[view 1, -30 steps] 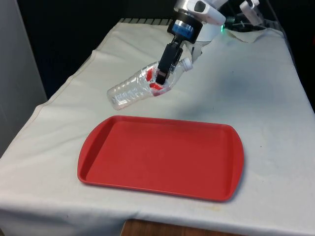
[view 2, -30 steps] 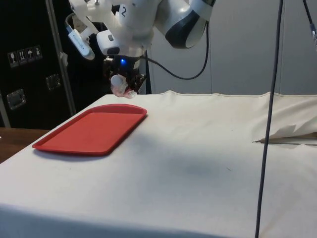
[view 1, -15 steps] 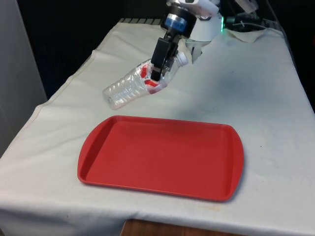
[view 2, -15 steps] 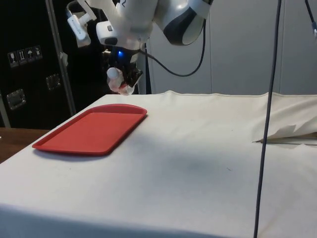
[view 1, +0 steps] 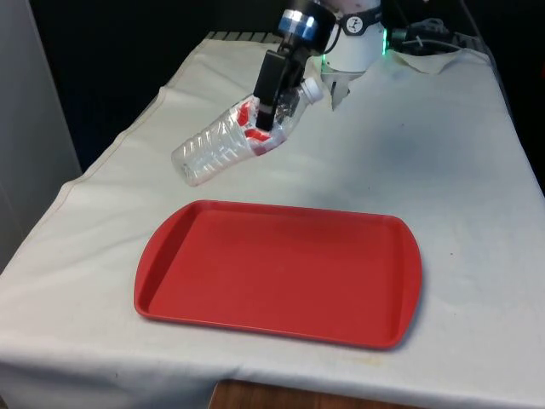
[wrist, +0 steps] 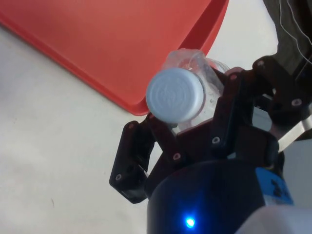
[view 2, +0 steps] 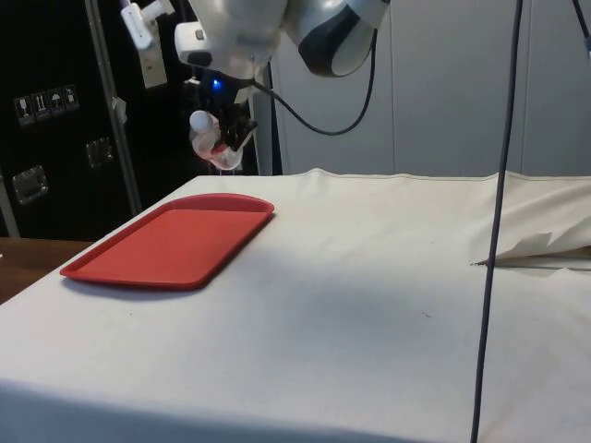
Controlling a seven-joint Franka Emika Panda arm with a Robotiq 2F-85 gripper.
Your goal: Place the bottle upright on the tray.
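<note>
The clear ribbed plastic bottle (view 1: 228,143), clamped near its neck by the black two-finger gripper (view 1: 266,126), hangs tilted in the air beyond the flat red plastic tray (view 1: 281,271).

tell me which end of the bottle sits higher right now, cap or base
The cap end. The gripper holds the clear bottle tilted above the cloth, base slanting down toward the front view's left, beyond the red tray.

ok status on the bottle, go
Gripper shut on bottle, held tilted in the air, cap end higher. Red tray bare, bottle not over it yet. Nothing in the way.
</note>
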